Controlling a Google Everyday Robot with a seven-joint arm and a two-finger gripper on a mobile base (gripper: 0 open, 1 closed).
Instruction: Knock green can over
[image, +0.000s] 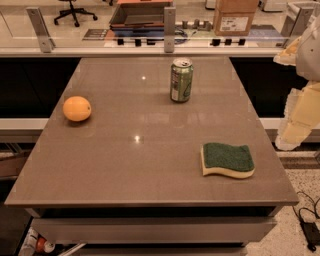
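Observation:
The green can (181, 80) stands upright on the grey table (135, 165), toward the back and a little right of the middle. It has a silver top and pale label markings. My gripper (296, 125) shows as pale cream parts at the right edge of the view, beyond the table's right side. It is well apart from the can, to the can's right and nearer the front, and touches nothing on the table.
An orange (77, 108) lies at the table's left side. A yellow sponge with a green top (227, 160) lies at the front right. A glass barrier with metal posts (169, 22) runs behind the table. Cables (307, 220) lie on the floor at the right.

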